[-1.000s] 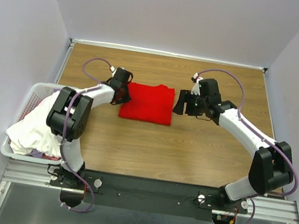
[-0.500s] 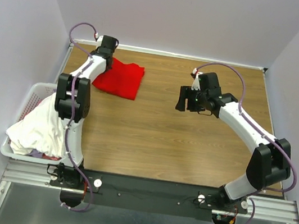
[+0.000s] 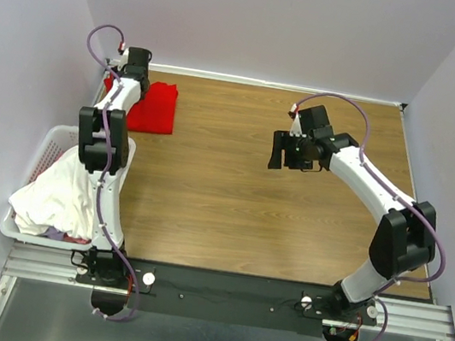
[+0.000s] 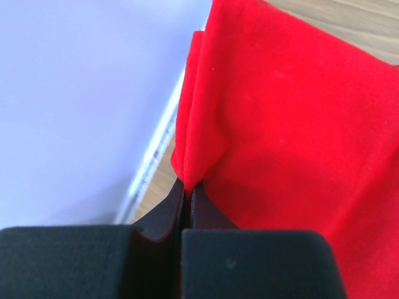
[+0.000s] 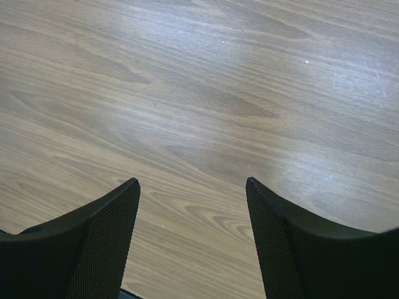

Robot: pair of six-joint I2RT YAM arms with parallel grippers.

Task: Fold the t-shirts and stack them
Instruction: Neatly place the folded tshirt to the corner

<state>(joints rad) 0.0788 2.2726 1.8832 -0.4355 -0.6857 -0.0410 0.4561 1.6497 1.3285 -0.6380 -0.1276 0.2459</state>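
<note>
A folded bright red t-shirt (image 3: 155, 107) lies at the table's far left corner, against the back wall. My left gripper (image 3: 128, 79) is shut on its left edge. In the left wrist view the jaws pinch a fold of the red t-shirt (image 4: 287, 124) at their tips (image 4: 187, 185). White t-shirts (image 3: 55, 191) are heaped in the basket at the left. My right gripper (image 3: 281, 151) is open and empty over bare wood in the table's middle right. Its fingers (image 5: 106, 237) stand wide apart above the wood.
A white plastic laundry basket (image 3: 48, 145) stands at the table's left edge, holding the white cloth and something red beneath. The left wall and back wall meet close to my left gripper. A metal rail (image 3: 226, 287) runs along the near edge.
My left gripper has dragged the red t-shirt from the table's middle to the far left corner. My right gripper has stayed open and in place.
</note>
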